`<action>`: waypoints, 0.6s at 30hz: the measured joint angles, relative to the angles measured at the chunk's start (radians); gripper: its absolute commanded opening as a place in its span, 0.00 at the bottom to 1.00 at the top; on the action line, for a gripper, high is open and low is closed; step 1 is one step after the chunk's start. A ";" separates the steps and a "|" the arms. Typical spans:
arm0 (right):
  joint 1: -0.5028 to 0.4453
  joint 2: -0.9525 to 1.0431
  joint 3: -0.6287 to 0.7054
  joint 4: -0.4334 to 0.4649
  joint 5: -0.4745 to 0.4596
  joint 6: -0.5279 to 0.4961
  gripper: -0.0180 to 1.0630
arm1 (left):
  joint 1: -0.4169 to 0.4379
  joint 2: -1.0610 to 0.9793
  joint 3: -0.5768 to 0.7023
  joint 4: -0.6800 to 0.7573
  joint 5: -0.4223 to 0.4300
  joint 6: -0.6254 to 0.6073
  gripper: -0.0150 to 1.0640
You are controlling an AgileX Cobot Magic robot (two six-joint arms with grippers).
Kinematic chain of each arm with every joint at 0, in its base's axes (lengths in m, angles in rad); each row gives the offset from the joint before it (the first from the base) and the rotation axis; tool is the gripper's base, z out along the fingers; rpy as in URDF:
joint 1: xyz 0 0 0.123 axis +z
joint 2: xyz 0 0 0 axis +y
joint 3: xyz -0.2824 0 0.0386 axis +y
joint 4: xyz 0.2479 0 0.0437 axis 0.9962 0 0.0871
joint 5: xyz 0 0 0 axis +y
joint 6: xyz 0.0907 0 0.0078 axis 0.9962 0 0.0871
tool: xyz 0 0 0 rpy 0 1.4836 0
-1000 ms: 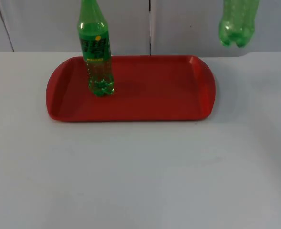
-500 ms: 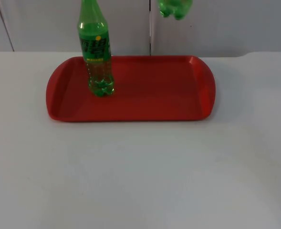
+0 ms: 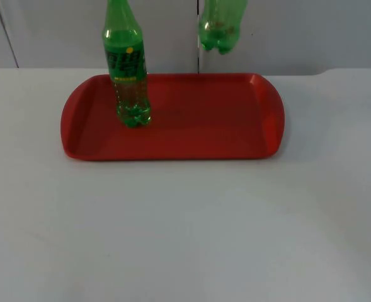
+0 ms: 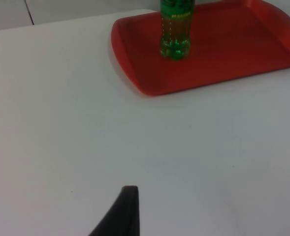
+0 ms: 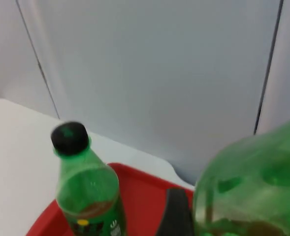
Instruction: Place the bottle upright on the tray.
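- Hanging in the air above the far edge of the red tray (image 3: 261, 113), a second green bottle (image 3: 220, 26) is seen base-down in the top view; it is judged to be carried by the right gripper, though the hold itself is out of sight there.
- From the right wrist view, the carried bottle's green body (image 5: 248, 187) looms close beside a black fingertip (image 5: 175, 214) — whether the right gripper is clenched on it or loose cannot be told from these pictures.
- A labelled bottle (image 3: 126, 69) with a black cap (image 5: 69, 137) is already stood upright on the tray's left part, about midway between its near and far rims.
- The step in hand is judged to be the lowering of the carried bottle onto the bare middle of the tray, well apart from the standing one.
- For a good placement, the bottle should be kept vertical, brought forward over the tray floor rather than its raised rim, and set down until the lobed base is fully seated — release only then.
- A sideways sweep toward the standing bottle should be avoided; a light, nearly empty bottle is likely to topple at a touch.
- The left gripper's fingertip (image 4: 120, 214) is seen low over the white table (image 3: 185, 226), waiting short of the tray; its state cannot be told.
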 measured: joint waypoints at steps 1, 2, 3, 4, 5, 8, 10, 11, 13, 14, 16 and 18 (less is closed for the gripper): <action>0.000 0.021 0.000 0.000 -0.015 0.000 0.02 | 0.000 0.000 0.000 0.000 0.000 0.000 0.99; 0.000 0.043 0.000 0.000 -0.028 0.000 0.02 | 0.000 0.000 0.000 0.000 0.000 0.000 0.99; 0.000 0.043 0.000 0.000 -0.028 0.000 0.02 | 0.000 0.000 0.000 0.000 0.000 0.000 0.99; 0.000 0.066 -0.002 0.000 -0.041 0.000 0.02 | 0.000 0.000 0.000 0.000 0.000 0.000 0.99; 0.000 0.086 -0.012 0.000 -0.041 0.000 0.02 | 0.000 0.000 0.000 0.000 0.000 0.000 0.99; 0.000 0.170 -0.063 0.000 -0.048 0.000 0.02 | 0.000 0.000 0.000 0.000 0.000 0.000 0.99; 0.000 0.195 -0.088 0.000 -0.048 0.000 0.02 | 0.000 0.000 0.000 0.000 0.000 0.000 0.99; 0.000 0.227 -0.112 0.000 -0.050 0.000 0.02 | 0.000 0.000 0.000 0.000 0.000 0.000 0.99; 0.000 0.298 -0.185 0.000 -0.050 0.000 0.02 | 0.000 0.000 0.000 0.000 0.000 0.000 0.99; 0.000 0.298 -0.185 0.000 -0.050 0.000 0.02 | 0.000 0.000 0.000 0.000 0.000 0.000 0.99; 0.000 0.343 -0.225 0.000 -0.050 0.000 0.02 | 0.000 0.000 0.000 0.000 0.000 0.000 0.99; 0.000 0.410 -0.300 0.000 -0.047 0.000 0.02 | 0.000 0.000 0.000 0.000 0.000 0.000 0.99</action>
